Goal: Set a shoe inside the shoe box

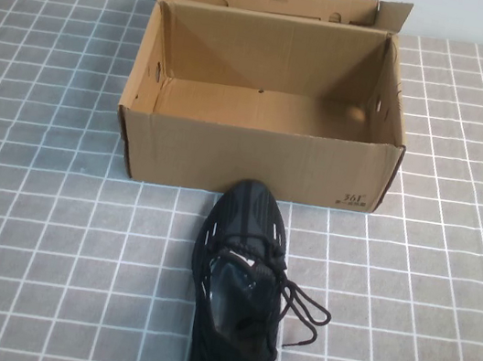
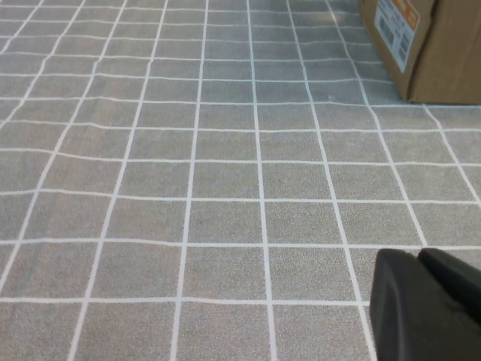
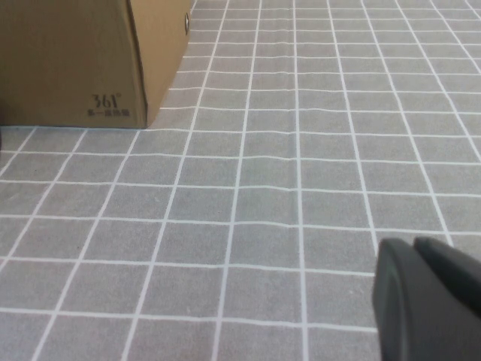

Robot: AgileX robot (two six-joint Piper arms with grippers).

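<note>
The shoe box point(image 1: 255, 157) stands open at the back middle of the table, with its flap lid up behind and its inside bare. The black lace-up shoe point(image 1: 239, 291) lies on the cloth just in front of it. Its toe is at the box's front wall and its laces trail to the right. My left gripper point(image 2: 419, 257) is shut and empty, low over the cloth left of the box point(image 2: 443, 53). My right gripper point(image 3: 415, 245) is shut and empty, low over the cloth right of the box's "361" corner point(image 3: 68, 60). Neither gripper shows in the high view.
A grey cloth with a white grid point(image 1: 47, 231) covers the whole table. A white and orange barcode label point(image 2: 397, 26) is on the box's left end wall. Small holes mark the box's side walls.
</note>
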